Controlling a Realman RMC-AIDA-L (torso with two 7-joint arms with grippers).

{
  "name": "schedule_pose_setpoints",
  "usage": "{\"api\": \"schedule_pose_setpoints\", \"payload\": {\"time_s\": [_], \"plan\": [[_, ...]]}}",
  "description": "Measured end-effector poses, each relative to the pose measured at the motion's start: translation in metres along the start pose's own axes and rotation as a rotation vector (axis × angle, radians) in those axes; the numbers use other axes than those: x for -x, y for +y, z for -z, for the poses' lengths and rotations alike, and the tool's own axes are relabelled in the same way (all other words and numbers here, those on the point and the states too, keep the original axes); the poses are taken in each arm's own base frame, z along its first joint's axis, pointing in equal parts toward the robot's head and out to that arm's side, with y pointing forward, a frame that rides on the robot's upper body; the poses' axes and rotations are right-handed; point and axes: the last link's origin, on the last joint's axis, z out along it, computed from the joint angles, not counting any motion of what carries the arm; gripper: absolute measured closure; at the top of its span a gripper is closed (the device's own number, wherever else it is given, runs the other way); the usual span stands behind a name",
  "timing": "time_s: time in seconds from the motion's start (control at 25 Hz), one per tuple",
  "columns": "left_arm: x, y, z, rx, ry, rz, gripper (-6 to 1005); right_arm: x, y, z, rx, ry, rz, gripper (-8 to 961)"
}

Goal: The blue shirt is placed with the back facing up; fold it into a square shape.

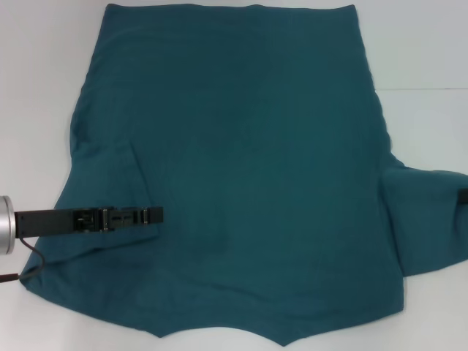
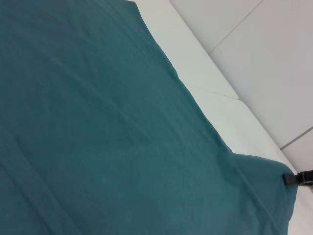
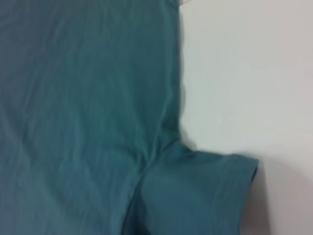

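Shirt axis: blue shirt (image 1: pixel 248 168) lies hem far, collar near.
Left gripper (image 1: pixel 146 216): over the left sleeve, open.
Right gripper (image 1: pixel 463 196): at the right sleeve's edge, closed on it.

Plain dark teal-blue shirt (image 1: pixel 248 168), no print or pattern showing, same flat colour on both sleeves. White table (image 1: pixel 424 51) underneath, thin grey seam lines. Black left gripper (image 1: pixel 155 215) on a black arm with silver-grey wrist cuff (image 1: pixel 6 224).
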Motion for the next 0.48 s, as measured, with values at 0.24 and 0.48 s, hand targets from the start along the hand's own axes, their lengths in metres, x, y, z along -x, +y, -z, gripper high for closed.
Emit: {"api": "schedule_pose_setpoints", "payload": {"time_s": [0.24,0.48], "plan": [[0.000,-0.001,0.001,-0.002,0.006,0.005,206,0.010,0.008,-0.001,0.002,-0.009,0.019,905],[0.001,-0.003,0.005,-0.008,0.026,0.019,207,0.020,0.007,0.005,-0.018,-0.047,-0.006,902]]}}
